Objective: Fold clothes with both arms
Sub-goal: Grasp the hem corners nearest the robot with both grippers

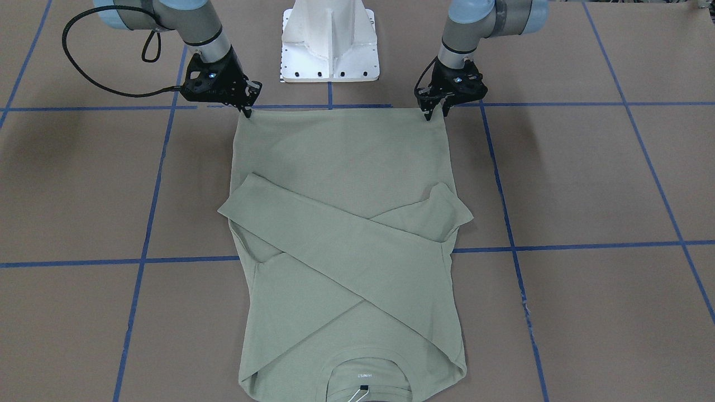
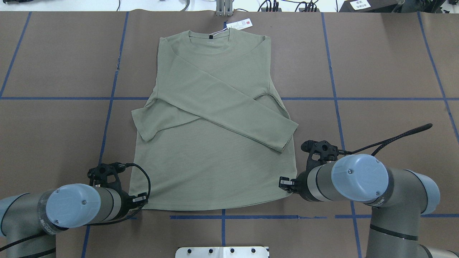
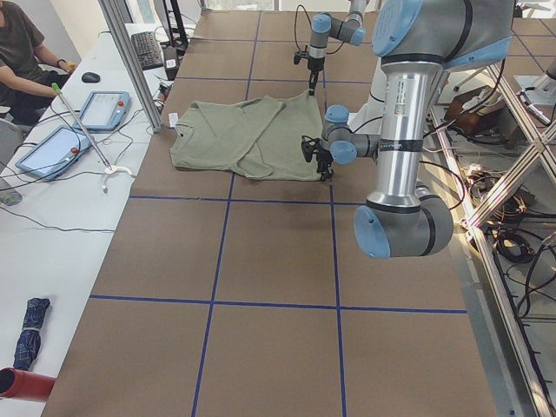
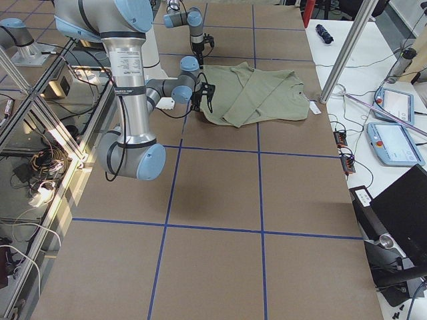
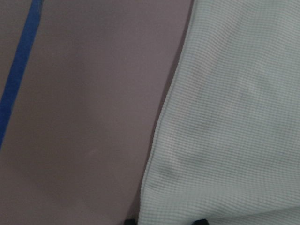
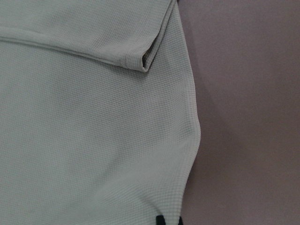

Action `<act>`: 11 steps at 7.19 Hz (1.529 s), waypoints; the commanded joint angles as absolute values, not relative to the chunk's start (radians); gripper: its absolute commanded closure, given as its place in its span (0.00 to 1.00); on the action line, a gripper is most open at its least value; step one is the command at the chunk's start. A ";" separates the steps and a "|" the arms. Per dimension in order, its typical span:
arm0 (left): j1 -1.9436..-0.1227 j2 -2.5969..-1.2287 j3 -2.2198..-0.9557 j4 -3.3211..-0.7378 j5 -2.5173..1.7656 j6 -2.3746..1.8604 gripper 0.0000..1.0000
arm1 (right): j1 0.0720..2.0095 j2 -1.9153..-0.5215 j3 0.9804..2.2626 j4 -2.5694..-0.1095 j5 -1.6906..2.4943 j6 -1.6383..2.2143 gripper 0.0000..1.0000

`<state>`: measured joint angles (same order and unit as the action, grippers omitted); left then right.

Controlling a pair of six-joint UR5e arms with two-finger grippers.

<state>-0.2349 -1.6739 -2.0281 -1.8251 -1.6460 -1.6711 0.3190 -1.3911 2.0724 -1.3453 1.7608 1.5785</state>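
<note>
brown blue-taped table (image 1: pixel 586 178) | shirt (image 1: pixel 346 151) flat | left fingers (image 1: pixel 428 114) seemingly apart at hem | right fingers (image 1: pixel 246 111): closed on hem

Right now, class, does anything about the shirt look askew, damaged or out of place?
Nothing looks damaged. The sage-green shirt lies flat, but its crossed sleeves sit unevenly: one cuff and the other cuff each poke past the body's sides. The white hang tag sticks out beyond the collar.

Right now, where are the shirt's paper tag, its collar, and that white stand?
hang tag (image 2: pixel 239 24), overhead view, middle of the white card.
collar (image 1: pixel 366 365), front-facing view, ribbed band above the neck label.
white pedestal (image 1: pixel 329 50), front-facing view, central upright.
</note>
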 commanded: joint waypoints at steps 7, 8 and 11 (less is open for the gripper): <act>-0.229 -1.680 -2.034 -1.790 -1.646 -1.671 0.63 | 0.322 -1.391 2.071 -1.345 1.761 1.578 1.00; -0.227 -1.678 -2.034 -1.790 -1.646 -1.671 0.94 | 0.324 -1.391 2.072 -1.345 1.763 1.578 1.00; -0.235 -1.674 -2.078 -1.787 -1.652 -1.666 1.00 | 0.337 -1.403 2.094 -1.347 1.767 1.577 1.00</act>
<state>-0.2309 -1.6788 -2.0495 -1.7894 -1.6486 -1.6688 0.3300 -1.3941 2.0800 -1.3462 1.7648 1.5775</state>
